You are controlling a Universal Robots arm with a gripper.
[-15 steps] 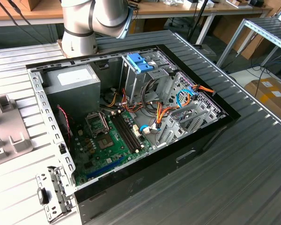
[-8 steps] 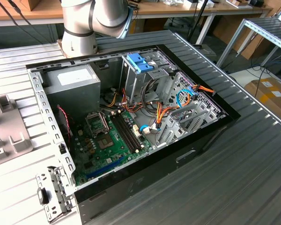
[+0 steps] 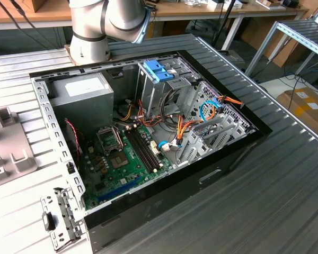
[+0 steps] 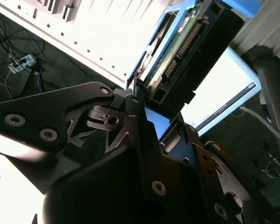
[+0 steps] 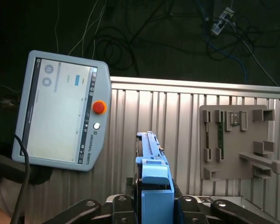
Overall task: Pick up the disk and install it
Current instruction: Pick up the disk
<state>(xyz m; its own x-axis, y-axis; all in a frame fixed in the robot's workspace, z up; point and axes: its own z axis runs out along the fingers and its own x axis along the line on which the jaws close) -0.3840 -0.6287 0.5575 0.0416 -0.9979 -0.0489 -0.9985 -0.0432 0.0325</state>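
Currently | gripper grips the disk, jaws closed against its blue-railed sides | ribbed table beyond it | computer case lies open in the exterior view

1. Robot arm: cut off by the exterior view's top edge.
2. Disk: far end cut by the frame edge in the second wrist view; near end hidden inside the gripper clamping it.
3. Pendant: screen print too small to tell.
4. Grey fixture plate: cut by the exterior view's left edge.
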